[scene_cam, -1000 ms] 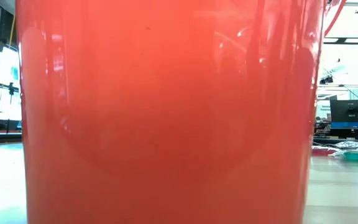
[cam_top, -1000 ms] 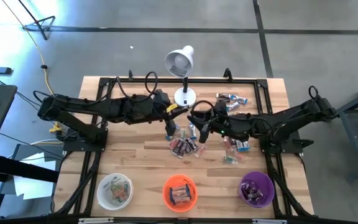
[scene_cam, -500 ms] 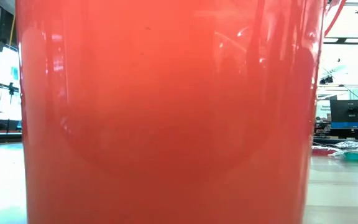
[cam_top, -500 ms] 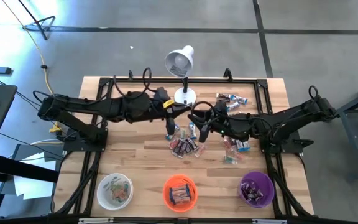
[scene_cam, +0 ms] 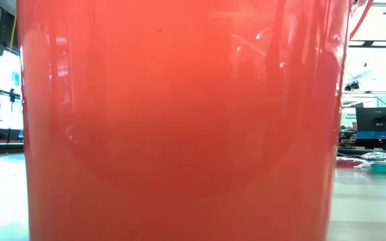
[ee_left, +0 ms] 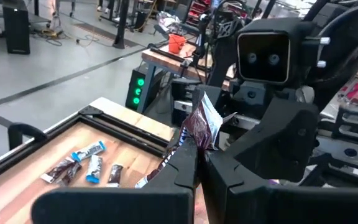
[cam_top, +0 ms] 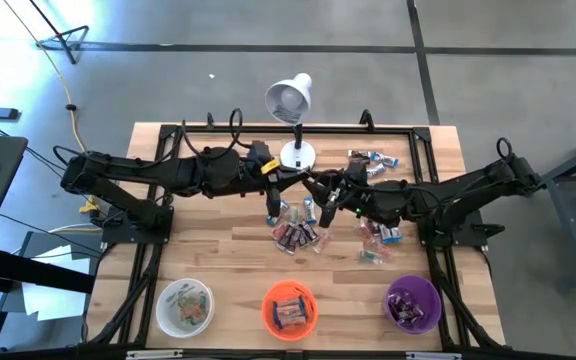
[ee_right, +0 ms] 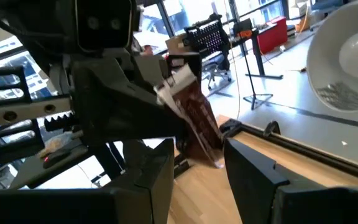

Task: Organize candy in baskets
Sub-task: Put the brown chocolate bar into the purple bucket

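Observation:
High over the table's middle, my left gripper [cam_top: 303, 180] [ee_left: 199, 155] is shut on one dark brown candy [ee_left: 202, 121] [ee_right: 194, 118]. My right gripper [cam_top: 326, 190] [ee_right: 194, 168] faces it from the table's right, open, its fingers just short of that candy; whether they touch it I cannot tell. Below them a pile of loose candy [cam_top: 298, 232] lies on the wood. The white basket [cam_top: 185, 305], the orange basket [cam_top: 289, 308] [scene_cam: 179, 120] and the purple basket [cam_top: 412, 303] stand along the near edge, each with candy inside. My left gripper pinches the brown candy by one end of its wrapper [ee_left: 191, 140] between its two fingers. The fingers come nearly level from the table's left. The candy sticks out beyond the fingertips, tilted, lifted clear of the table.
A white desk lamp [cam_top: 290, 100] stands at the far middle on its round base [cam_top: 296, 155]. More candy lies at the far right [cam_top: 373, 158] and right of the pile [cam_top: 378, 235]. The orange basket fills the low view.
Both arms have stayed where they were. Each wrist has turned a little in place, so the brown candy and my right gripper's fingers now stand closer together. Neither gripper has opened or shut.

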{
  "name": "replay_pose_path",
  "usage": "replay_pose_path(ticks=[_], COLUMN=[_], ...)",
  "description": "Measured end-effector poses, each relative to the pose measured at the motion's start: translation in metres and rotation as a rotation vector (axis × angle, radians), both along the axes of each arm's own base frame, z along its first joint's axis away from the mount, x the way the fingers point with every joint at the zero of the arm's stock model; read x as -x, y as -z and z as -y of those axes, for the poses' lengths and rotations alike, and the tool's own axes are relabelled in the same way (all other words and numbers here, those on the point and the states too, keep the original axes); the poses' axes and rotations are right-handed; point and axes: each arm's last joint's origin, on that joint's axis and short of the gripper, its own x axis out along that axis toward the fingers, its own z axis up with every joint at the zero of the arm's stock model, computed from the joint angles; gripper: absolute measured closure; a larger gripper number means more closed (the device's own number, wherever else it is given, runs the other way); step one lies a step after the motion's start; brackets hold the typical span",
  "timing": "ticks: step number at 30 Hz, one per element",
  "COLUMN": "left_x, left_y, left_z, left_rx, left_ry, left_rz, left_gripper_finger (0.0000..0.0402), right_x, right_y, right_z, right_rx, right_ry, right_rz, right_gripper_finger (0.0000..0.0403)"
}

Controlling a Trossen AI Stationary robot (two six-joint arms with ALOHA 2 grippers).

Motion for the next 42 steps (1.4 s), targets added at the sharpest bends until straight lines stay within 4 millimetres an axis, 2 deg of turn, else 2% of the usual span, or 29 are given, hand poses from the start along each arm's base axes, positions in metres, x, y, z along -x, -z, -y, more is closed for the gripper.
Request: replay_pose_path(ticks=[9,22,37,42], left_x=[-0.0007,-0.0023,-0.0041,-0.0047], left_y=[-0.0072,-0.0063,-0.0052,-0.0034], left_z=[0.0007,0.0024,0.0096,0.0089], left_rx=[0.008,0.05,0.058,0.047], left_ry=[0.024,0.058,0.102,0.089], left_rz=[0.073,0.079,0.084,0.071], left_gripper_finger=[0.0401,0.0401,0.0401,0.0401], right_x=[-0.0002,-0.0006,-0.0007,0.0004], right_y=[-0.0006,-0.0036,-0.0038,0.0002], right_z=[-0.0005,-0.0008,-0.0013,-0.0005], right_rx=[0.004,0.02,0.176,0.227], right_ry=[-0.018,-0.029,-0.047,0.009], right_rz=[0.003,0.025,-0.045,-0.115], right_gripper_finger=[0.0265,0.0265,0.0265,0.0265])
